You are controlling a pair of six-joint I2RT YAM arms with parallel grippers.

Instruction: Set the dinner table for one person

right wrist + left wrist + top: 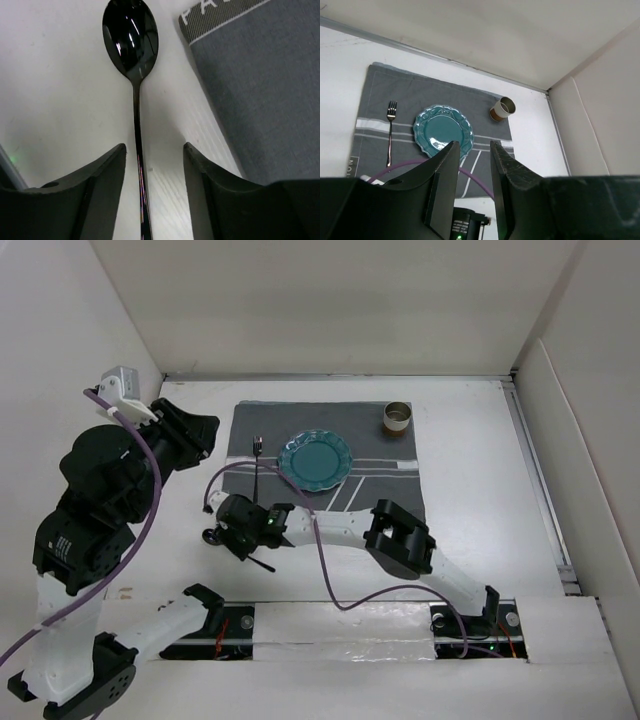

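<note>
Two arms rise from the near edge of the dinner table (470,440), the white top that runs from their bases at 6 o'clock out to the walls at 12. The right arm stretches across toward 9 o'clock, a purple cable (325,570) looping along it. The right gripper (155,149) hangs low over a black spoon (131,35) lying on bare white.

That pincer stands about half open. The spoon's thin handle runs up between the two fingers with a gap on either side, touched by neither, and the bowl lies beyond the tips. At 2 o'clock in the right wrist view, just beside the spoon, sits the printed corner of the grey striped placemat (390,490).

Farther out, a teal plate (315,458) with a scalloped rim rests near the mat's middle. A fork (257,465) lies on the mat at the plate's 9 o'clock, apart from it, tines toward 12.

The left arm is raised on the table's 9 o'clock side. The left gripper (473,147) looks out across the mat, its pincer narrow, with a slim gap and nothing in it.

At the plate's 1 o'clock, on the mat's far right corner, is a brown-and-white cup (398,417).
</note>
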